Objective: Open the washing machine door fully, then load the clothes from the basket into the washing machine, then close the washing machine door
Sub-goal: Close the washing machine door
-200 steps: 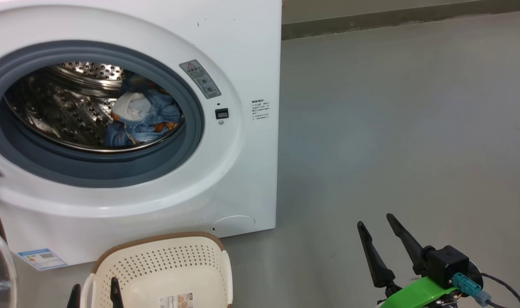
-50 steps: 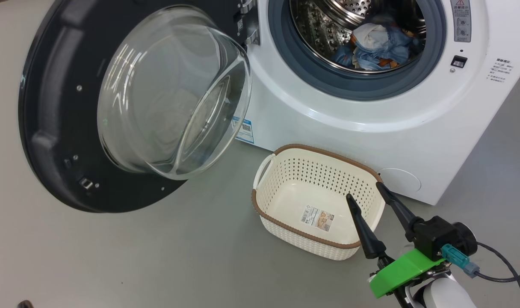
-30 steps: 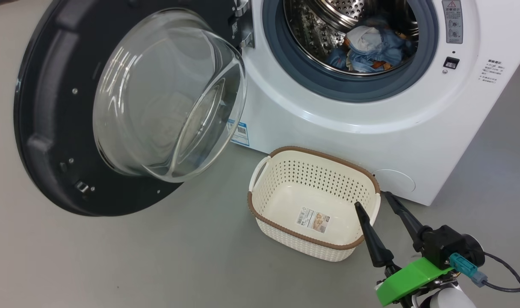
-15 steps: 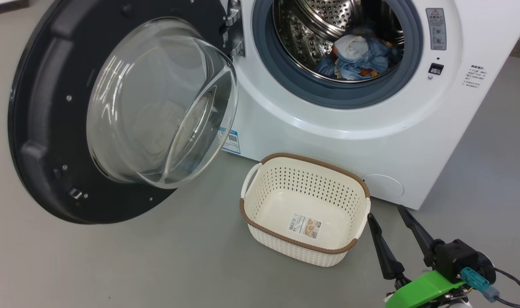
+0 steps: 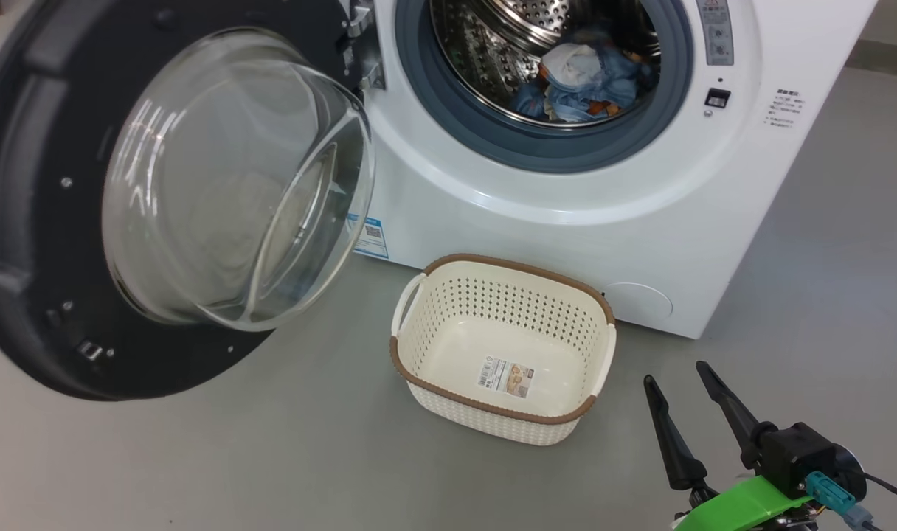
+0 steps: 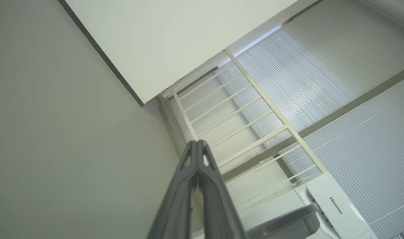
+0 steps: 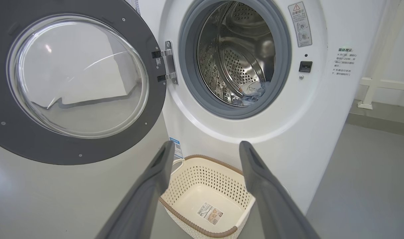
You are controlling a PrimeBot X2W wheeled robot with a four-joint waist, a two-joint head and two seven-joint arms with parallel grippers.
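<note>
just ahead of the spread right gripper, the basket, clothes inside the washing machine beyond, its door open to the left, left gripper pinched tight

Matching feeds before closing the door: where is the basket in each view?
Head view: basket lower centre, on the floor before the washing machine.
Right wrist view: basket bottom centre, framed by the open right pincer.
Left wrist view: aimed at a white railing and window blinds.
Shared landmark: blue label sticker up-left of the basket.
</note>
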